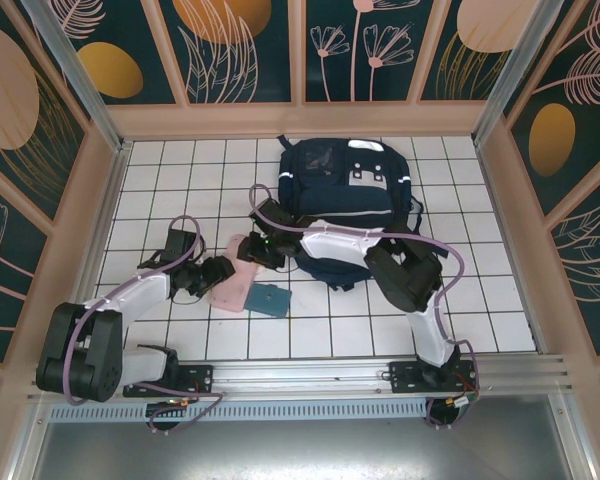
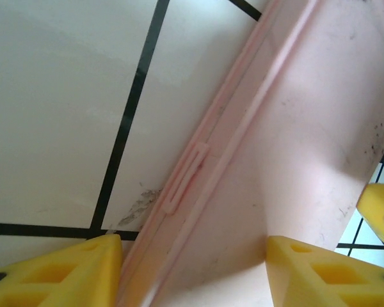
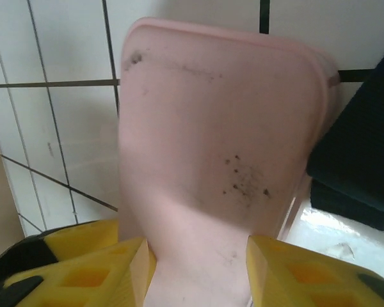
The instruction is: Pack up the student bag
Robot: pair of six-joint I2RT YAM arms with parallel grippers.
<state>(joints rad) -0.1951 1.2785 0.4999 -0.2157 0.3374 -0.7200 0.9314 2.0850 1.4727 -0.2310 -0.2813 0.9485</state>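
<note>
As I look from above, the left arm lies low, its elbow at the near left and its forearm going right to the case (image 1: 232, 288), a pink one lying on the white tiles (image 1: 180, 180). There the left gripper (image 1: 218, 272) sits at the case's left side. A teal booklet (image 1: 268, 300) lies just beside the case, on its right.

The left wrist view gives what the top view hides: the left gripper (image 2: 192, 275) has one yellow finger at the seamed edge of the case (image 2: 294, 160) and the other over its face. I cannot tell if they press it or are loose.

Farther away, the right arm folds its elbow at the right and stretches its white forearm left, over the bag's near edge. The right gripper (image 1: 263, 247) meets the case's far end. In its wrist view both fingers stand apart over the case's face, with nothing gripped between them.

The bag (image 1: 345, 185) lies farthest, on the far tiles near the middle, touching nothing but the forearm that crosses it.
</note>
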